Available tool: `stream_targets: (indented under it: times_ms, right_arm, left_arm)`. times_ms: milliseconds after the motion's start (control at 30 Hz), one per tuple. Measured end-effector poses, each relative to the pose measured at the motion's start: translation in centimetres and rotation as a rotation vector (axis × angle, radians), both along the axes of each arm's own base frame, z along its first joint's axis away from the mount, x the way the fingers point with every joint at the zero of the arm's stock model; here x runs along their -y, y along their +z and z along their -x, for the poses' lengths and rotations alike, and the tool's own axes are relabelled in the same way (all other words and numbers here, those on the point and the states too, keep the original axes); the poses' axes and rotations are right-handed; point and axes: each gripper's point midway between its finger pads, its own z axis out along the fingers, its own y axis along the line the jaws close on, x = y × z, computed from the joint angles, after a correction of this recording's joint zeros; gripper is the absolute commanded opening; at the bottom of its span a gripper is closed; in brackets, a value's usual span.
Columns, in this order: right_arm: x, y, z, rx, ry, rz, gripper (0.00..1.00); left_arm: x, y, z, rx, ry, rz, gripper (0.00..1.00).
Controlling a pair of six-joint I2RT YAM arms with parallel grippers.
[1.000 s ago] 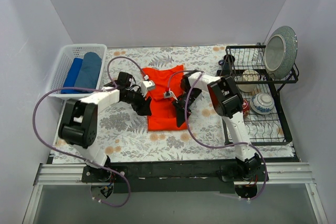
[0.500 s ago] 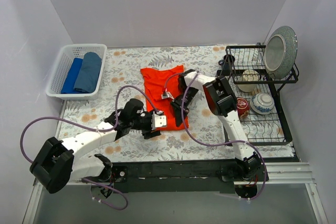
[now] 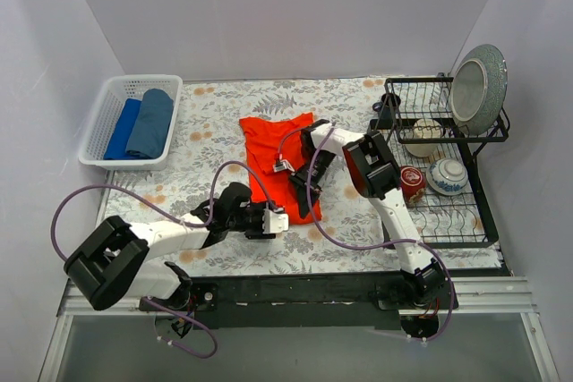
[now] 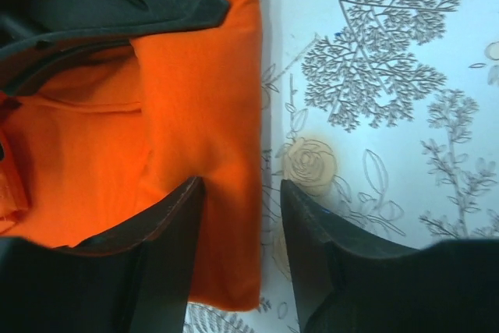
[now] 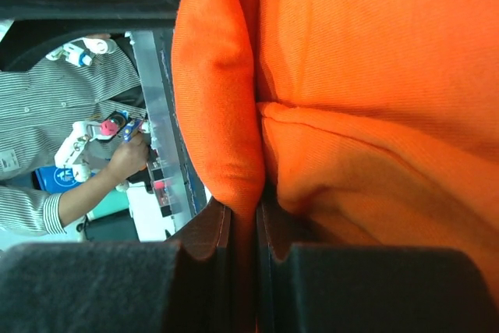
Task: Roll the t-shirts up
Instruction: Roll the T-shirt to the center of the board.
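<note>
3 t-shirts total here. 1 orange t-shirt [image 3: 273, 145] is spread on the desk [image 3: 358, 230] around the middle, a bit bunched along its right side. The other 2 are rolled up side by side in the 1 white basket [image 3: 98, 123] at the far left: the royal blue t-shirt [image 3: 121, 130] on the left, the dusty blue t-shirt [image 3: 151, 121] touching it on the right.

2 arms are in play. The left tool [image 3: 277, 219] sits low at the shirt's near edge with its jaws apart. On the wrist cam, 1 finger is over the orange cloth and the other over the floral desk, so it's released and not pinching anything. The right tool [image 3: 298, 201] is clenched on a fold of the orange shirt at its right side, with cloth squeezed tight between the fingers.

On the right there's 1 black dish rack [image 3: 488, 230] with 1 big plate [image 3: 479, 76] standing upright.
</note>
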Motion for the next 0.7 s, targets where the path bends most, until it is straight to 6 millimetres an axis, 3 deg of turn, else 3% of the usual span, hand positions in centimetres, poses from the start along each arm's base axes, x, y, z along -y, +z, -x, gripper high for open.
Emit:
stream_targets:
  times_ms: [33, 100, 133, 200, 267, 400, 567, 700]
  right_arm:
    - [0.0, 0.0, 0.0, 0.0, 0.0, 0.0, 0.16]
    - [0.0, 0.0, 0.0, 0.0, 0.0, 0.002, 0.97]
    - [0.0, 0.1, 0.0, -0.007, -0.006, 0.008, 0.99]
    - [-0.7, 2.4, 0.4, -0.087, -0.075, 0.01, 0.99]
    - [-0.4, 3.2, -0.2, -0.012, -0.056, -0.023, 0.99]
    - [0.0, 3.5, -1.9, 0.123, -0.046, -0.091, 0.99]
    - [3.1, 4.6, -6.3, 0.489, -0.084, -0.178, 0.99]
    - [5.4, 7.7, -6.6, 0.824, -0.112, -0.234, 0.99]
  left_arm:
    - [0.2, -0.1, -0.3, 0.004, 0.001, -0.002, 0.31]
    - [0.5, -0.3, -0.9, 0.005, 0.013, -0.009, 0.23]
    - [0.6, -0.4, -1.2, 0.002, 0.02, -0.015, 0.19]
    - [0.8, -0.5, -1.6, -0.005, 0.021, -0.028, 0.08]
    - [0.8, -0.4, -1.6, -0.007, 0.017, -0.037, 0.01]
    - [0.8, -0.3, -1.1, -0.042, 0.006, -0.05, 0.0]
    - [0.5, -0.1, -0.5, -0.2, 0.035, -0.04, 0.0]
    - [0.3, 0.3, -1.0, -0.395, 0.106, 0.013, 0.0]
